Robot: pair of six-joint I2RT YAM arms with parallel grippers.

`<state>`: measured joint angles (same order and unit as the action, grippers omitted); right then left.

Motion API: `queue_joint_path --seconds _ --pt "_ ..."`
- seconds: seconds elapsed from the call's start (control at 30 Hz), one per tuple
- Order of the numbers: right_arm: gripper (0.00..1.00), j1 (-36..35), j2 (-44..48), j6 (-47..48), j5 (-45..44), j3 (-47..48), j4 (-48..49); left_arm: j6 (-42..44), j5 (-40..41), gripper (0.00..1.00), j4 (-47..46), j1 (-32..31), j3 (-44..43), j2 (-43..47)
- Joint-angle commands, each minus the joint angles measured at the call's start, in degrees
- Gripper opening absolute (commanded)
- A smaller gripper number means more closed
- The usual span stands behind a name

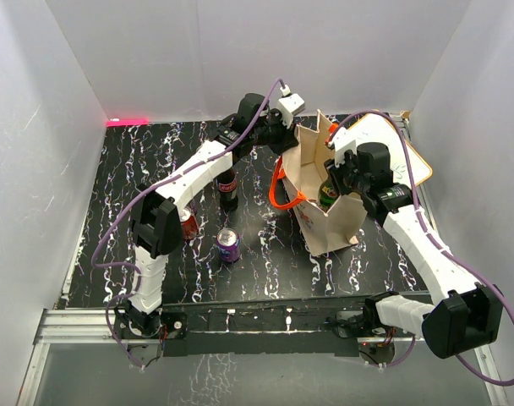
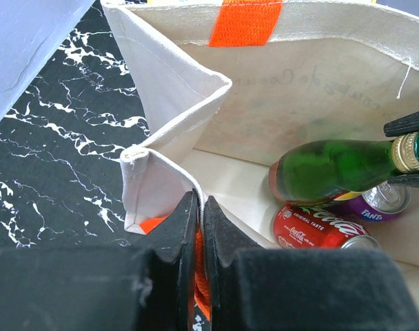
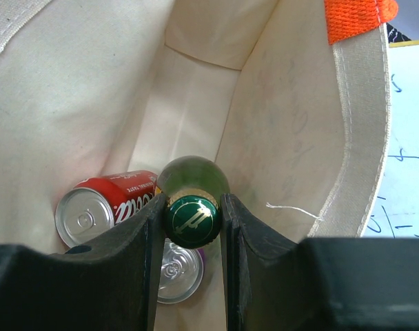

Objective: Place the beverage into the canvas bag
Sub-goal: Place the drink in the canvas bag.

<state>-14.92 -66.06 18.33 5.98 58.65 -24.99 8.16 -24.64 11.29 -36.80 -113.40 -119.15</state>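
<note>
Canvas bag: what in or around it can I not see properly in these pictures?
- Top external: the floor of the canvas bag is hidden by its wall and the right arm.
- Left wrist: the Fanta can sits mostly behind the green bottle and Coca-Cola can.
- Right wrist: the right end effector, gripping the bottle, covers that can's label.
- Top external: the left arm half hides a red can on the table.

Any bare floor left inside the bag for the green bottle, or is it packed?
Free: bag floor beyond the red can toward the end wall. Crowded: under the right end effector, where green bottle, red can and purple can bunch together.
</note>
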Motion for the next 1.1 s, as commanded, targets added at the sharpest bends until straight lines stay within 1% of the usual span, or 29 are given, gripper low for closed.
queue_joint_path --seconds 0.0,0.13,0.33,0.43,0.6,0.77,0.87,1.0,1.07 --pt "0.08 0.64 1.21 2.88 -0.34 0.45 3.82 0.6 -2.5 0.0 1.38 0.06 -1.09 0.78" --pt "0.08 1.45 1.83 4.74 -0.09 0.67 1.8 0.66 -2.84 0.0 1.37 0.14 -1.47 0.27" --pt "0.08 1.74 2.05 8.4 5.05 -0.16 -3.04 -0.17 -3.29 0.0 0.91 0.32 -2.0 -0.23" --pt "0.08 1.79 1.03 8.99 2.56 0.6 -2.71 -2.56 -4.51 0.0 0.26 0.6 -3.24 -0.43" --pt "0.08 2.1 -0.52 8.49 -3.47 4.54 1.11 -5.41 -7.76 0.0 -0.12 1.33 -6.0 -0.83" --pt "0.08 2.11 -1.85 6.7 -5.26 9.71 4.32 -6.12 -8.75 0.0 2.63 2.49 -8.58 -1.63" --pt "0.08 2.11 -3.45 4.84 -2.22 13.36 4.28 -5.79 -8.35 0.0 4.12 2.69 -8.31 -1.78" --pt "0.08 2.12 -4.9 1.54 7.86 17.03 5.05 -5.86 -8.18 0.0 4.59 2.75 -7.33 -1.66" --pt "0.08 2.09 -6.14 -0.38 10.49 18.8 5.65 -6.01 -8.15 0.0 4.62 2.78 -7.41 -1.76"
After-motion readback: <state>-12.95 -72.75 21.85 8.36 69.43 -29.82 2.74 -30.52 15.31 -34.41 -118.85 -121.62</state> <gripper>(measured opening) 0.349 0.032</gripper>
